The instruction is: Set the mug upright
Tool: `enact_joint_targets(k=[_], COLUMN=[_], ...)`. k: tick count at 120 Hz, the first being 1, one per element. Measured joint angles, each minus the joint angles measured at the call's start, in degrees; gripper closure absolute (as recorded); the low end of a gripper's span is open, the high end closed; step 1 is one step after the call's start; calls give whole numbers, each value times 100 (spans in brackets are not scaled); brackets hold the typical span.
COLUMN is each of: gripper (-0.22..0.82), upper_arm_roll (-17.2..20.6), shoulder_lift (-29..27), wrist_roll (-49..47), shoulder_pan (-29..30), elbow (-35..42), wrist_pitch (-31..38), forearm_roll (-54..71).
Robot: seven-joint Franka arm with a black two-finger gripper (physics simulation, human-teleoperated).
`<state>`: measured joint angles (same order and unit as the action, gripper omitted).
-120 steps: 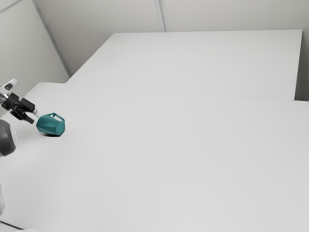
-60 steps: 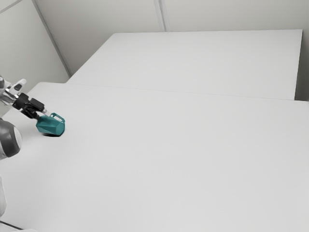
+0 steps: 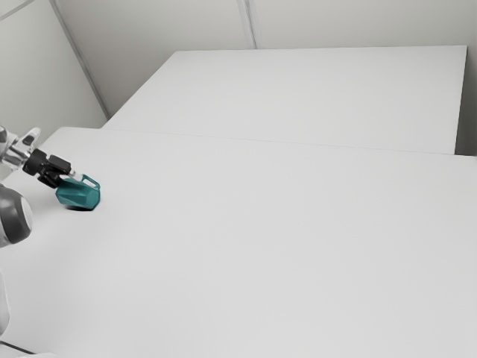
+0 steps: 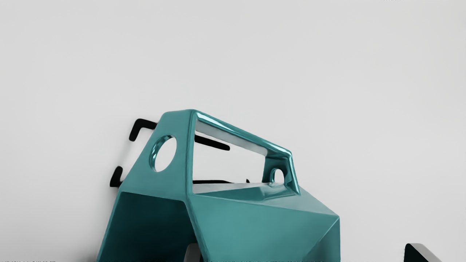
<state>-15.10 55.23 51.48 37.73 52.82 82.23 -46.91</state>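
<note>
- Exterior view first: find the mug [image 3: 78,195] near the exterior view's left, lying on its side on the desk [image 3: 261,246], not upright, with its handle [image 3: 92,181] turned upward.
- Also there: the tool [image 3: 68,180], reaching in from the upper left, down at the mug and overlapping its upper edge. Cannot tell touching from merely near at this angle.
- Wrist view next: the same toppled mug up close, dark mouth [image 4: 145,229] open to one side, handle rising above the faceted body.
- Tool spread wide, pinching nothing: one fingertip [image 4: 193,254] overlapping the edge of the mouth, the opposite fingertip [image 4: 422,253] apart from the body. Cannot tell a tip inside the mouth from one just in front of it.
- Step in hand, as a judgement: lining up for a grip, probably across the wall beside the mouth. Upright pose lacking as things lie.
- Next move, by the same judgement: settle the depth, close firmly on the mug, raise slightly, then turn mouth up and base down. Beware of slipping or rolling under an off-centre squeeze; seat the base flat before letting go.
</note>
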Motion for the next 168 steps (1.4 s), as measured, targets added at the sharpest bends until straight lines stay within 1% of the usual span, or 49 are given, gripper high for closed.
enact_joint_targets(k=[50,108,132,153,168], gripper=[0,0,0,0,0], upper_arm_roll=[-10,44,75,212,246], shoulder_lift=[42,261,358,452,506], wrist_roll=[-46,-82,-88,-89,-89], shoulder_pan=[165,399,439,487,512], elbow=[110,22,-125,-274,-318], wrist_pitch=[-254,-506,-466,-326,-248], forearm_roll=[-375,-713,-738,-746,-757])
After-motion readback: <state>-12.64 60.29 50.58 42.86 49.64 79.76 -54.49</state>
